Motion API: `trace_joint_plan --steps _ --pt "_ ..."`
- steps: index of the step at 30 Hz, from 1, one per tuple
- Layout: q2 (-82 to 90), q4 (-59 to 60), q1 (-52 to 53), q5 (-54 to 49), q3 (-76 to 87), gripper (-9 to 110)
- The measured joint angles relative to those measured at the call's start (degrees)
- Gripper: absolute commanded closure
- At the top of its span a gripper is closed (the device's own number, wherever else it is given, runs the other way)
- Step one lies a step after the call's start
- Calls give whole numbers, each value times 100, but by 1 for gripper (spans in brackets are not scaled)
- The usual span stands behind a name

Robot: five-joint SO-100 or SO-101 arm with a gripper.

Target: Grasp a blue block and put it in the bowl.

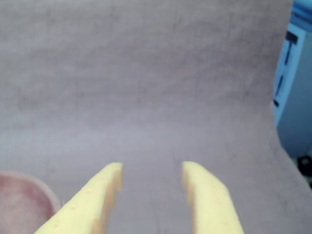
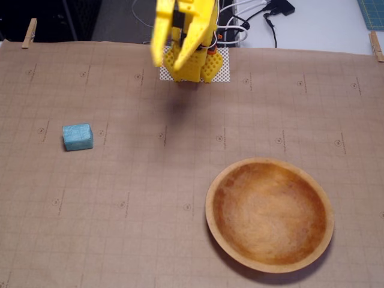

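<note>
Paper-covered table (image 2: 180, 240): the bowl (image 2: 269, 214) sits empty. Gripper (image 2: 171, 57) hangs up and left of the bowl, fingers spread, holding nothing. Block (image 2: 78, 137) lies well left of the bowl, untouched. You're at step 1: swing toward the block, drop, then close.

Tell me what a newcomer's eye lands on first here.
In the fixed view, the large wooden bowl dominates the lower right of the brown paper, and it is empty. The bright yellow gripper hangs open at top centre, and the small blue block sits alone at the left.
</note>
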Motion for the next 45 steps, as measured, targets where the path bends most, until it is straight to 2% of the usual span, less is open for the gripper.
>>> trace_joint_plan --steps 6,15,30,40,45 --pt "-1345 0 527 0 -413 54" --pt "-2074 0 580 0 -413 40" --pt "-3709 0 633 0 -817 37" --pt "-4509 229 1582 26 -817 38" --pt "-5010 360 1846 439 -817 38"
